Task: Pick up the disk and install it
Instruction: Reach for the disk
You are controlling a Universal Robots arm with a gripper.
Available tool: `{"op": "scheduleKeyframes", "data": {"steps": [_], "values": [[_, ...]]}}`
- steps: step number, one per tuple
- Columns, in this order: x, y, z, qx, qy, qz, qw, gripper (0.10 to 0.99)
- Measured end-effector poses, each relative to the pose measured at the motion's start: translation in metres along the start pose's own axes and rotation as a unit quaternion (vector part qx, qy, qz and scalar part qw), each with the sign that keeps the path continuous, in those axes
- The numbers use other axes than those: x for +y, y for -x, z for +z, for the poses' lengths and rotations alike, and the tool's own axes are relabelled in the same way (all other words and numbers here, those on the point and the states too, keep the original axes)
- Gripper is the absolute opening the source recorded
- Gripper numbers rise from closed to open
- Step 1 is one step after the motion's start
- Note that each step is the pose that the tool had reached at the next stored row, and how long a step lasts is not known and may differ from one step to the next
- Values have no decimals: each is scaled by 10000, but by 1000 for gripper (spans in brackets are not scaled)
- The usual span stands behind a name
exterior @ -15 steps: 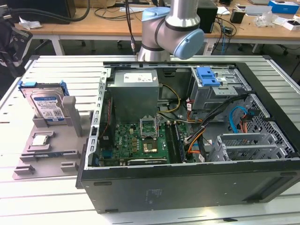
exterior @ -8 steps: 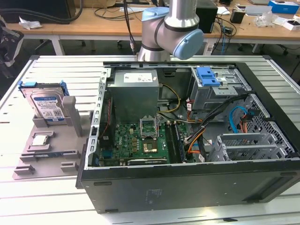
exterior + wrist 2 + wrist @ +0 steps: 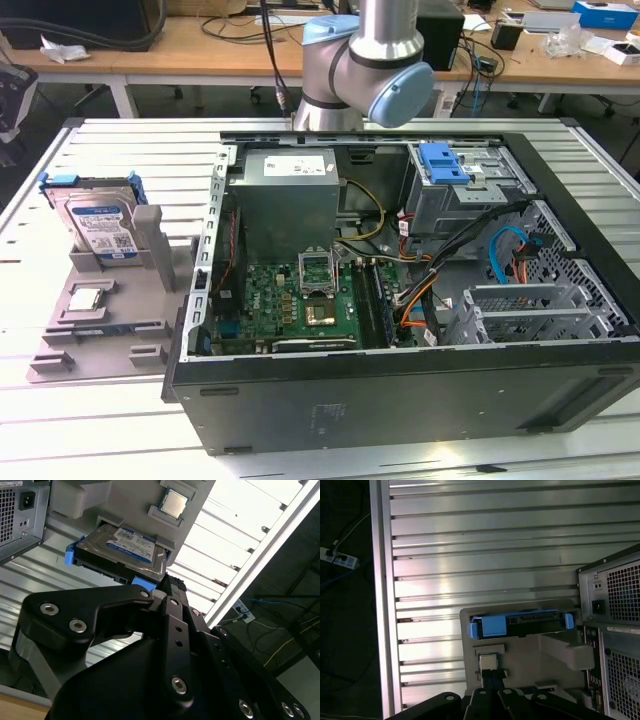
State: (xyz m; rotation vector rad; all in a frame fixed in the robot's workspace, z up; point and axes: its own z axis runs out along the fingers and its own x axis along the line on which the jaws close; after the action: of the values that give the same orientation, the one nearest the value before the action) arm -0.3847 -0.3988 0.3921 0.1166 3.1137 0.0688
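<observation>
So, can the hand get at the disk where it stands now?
Probably yes. The disk stands tilted in the grey holder, outside the computer case, and nothing covers its upper edge. In the second wrist view the hand points toward it.

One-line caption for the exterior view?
Silver rectangular hard disk with blue rails rests in a grey plastic holder beside the open black computer case.

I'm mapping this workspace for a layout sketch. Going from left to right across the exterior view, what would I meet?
Disk standing in the grey holder → silver power supply box → blue plastic latch → blue cable.
</observation>
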Motion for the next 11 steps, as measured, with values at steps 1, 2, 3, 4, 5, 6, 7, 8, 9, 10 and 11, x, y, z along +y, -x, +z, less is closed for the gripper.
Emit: {"op": "scheduleKeyframes", "data": {"steps": [1,2,3,4,5,6,7,8,9,10,11], "values": [[-1,-12,1,0,0,0,10000,106],[0,-21,2,-1,1,0,10000,106],[5,-21,2,0,0,0,10000,106],[23,-23,3,0,-1,0,10000,106],[52,-25,5,-1,-2,0,10000,106],[74,-27,7,0,-4,-1,10000,106],[97,-29,8,0,-6,-1,10000,106],[110,-31,9,0,-8,0,10000,106],[120,-33,10,-1,-8,0,10000,106],[121,-33,11,-1,-8,-1,10000,106],[125,-34,11,-1,-8,0,10000,106]]}}
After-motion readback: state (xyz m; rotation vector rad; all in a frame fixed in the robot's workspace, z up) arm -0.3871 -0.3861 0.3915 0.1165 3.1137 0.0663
